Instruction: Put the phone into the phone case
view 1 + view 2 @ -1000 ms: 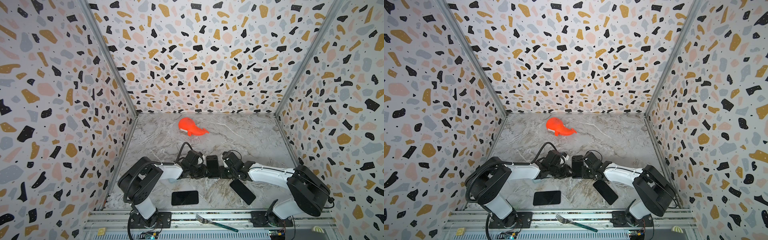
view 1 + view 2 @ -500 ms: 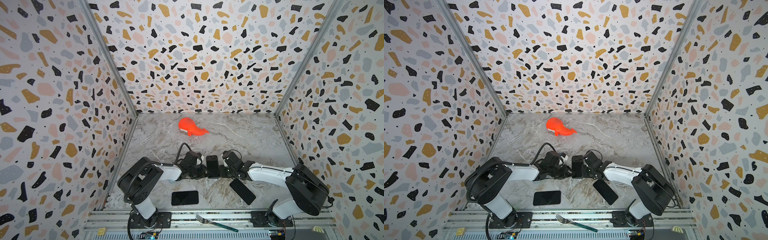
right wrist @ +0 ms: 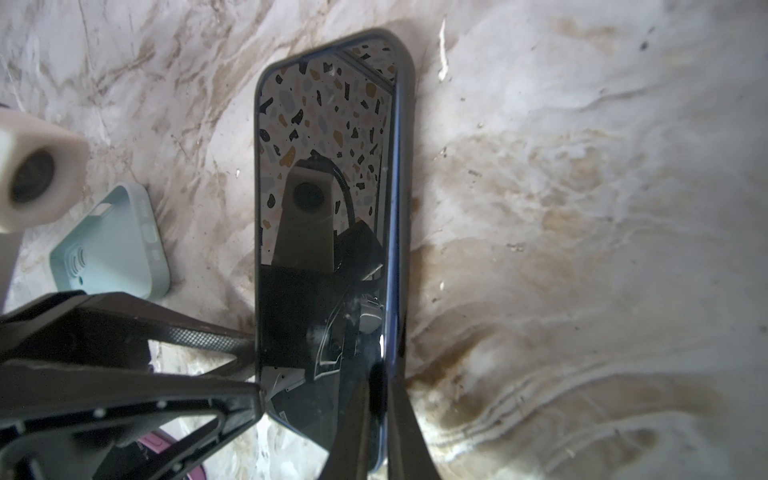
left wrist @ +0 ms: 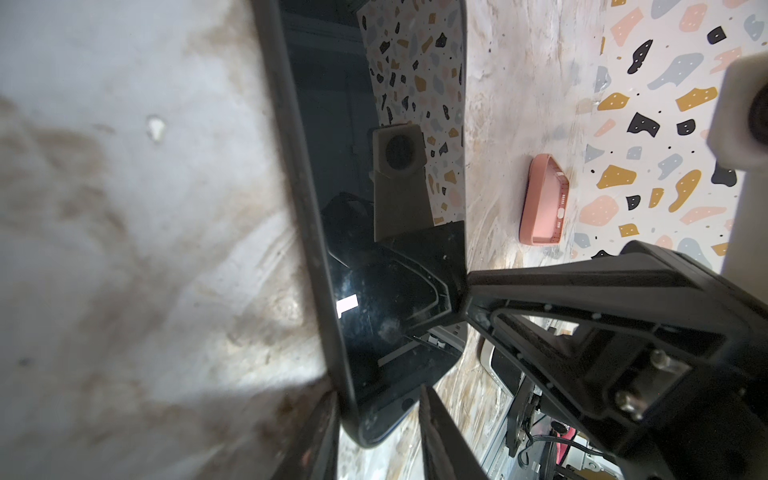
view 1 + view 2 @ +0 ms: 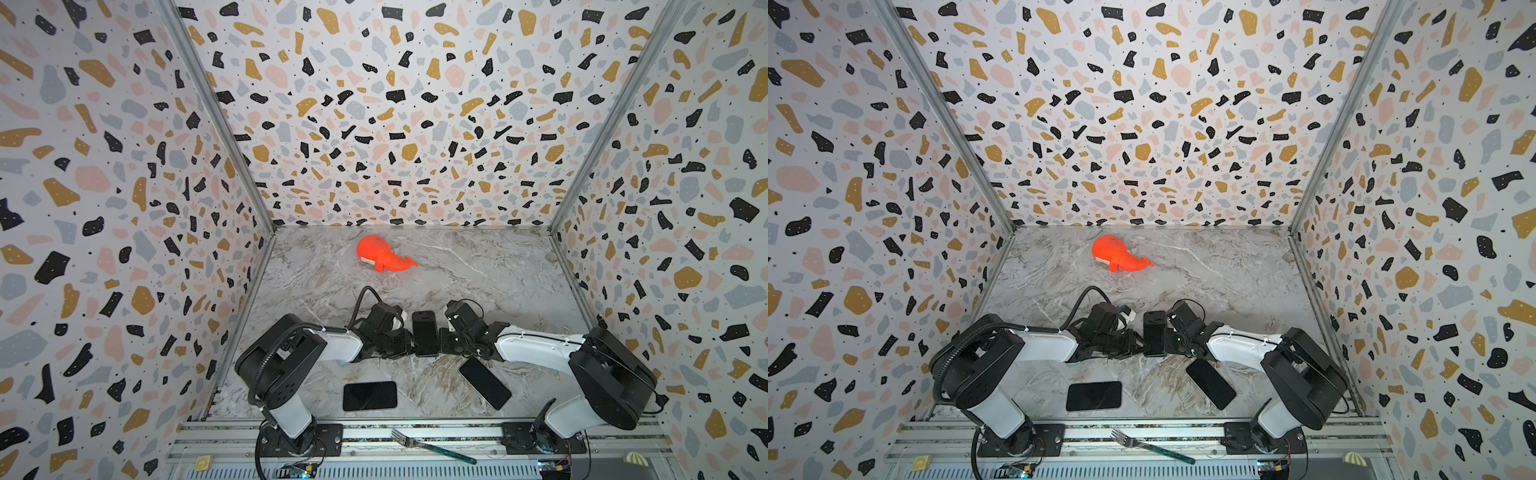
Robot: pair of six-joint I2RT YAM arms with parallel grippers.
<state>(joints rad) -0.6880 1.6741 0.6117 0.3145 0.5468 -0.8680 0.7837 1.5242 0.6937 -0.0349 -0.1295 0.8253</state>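
Both of my tools meet on one phone (image 5: 424, 330) in a top view. The left gripper (image 5: 409, 348) is at one long side and the right gripper (image 5: 441, 338) at the other, mid-table. A spare handset (image 5: 370, 395) and a second spare (image 5: 484, 382) lie flat nearer the front, well apart from it.

From the left wrist, my left fingers (image 4: 440, 436) stand partly apart and straddle the phone's near end. Each bears on it, so I read that as a hold. A thick dark rim runs down one long side, and I take it for the phone case (image 4: 302, 174). My right tool's tip presses the glass by the opposite edge. A pink case (image 4: 542, 199) lies beyond, well apart.

From the right wrist, my right fingers (image 3: 411, 436) are almost together, pinched on the phone's long edge. A blue strip shows inside the rim there, so I judge that side not yet seated. A mint case (image 3: 112, 249) lies near my left tool.

The step in hand is seating. Next I should squeeze that edge under the lip while the left braces, without letting the glass slip.
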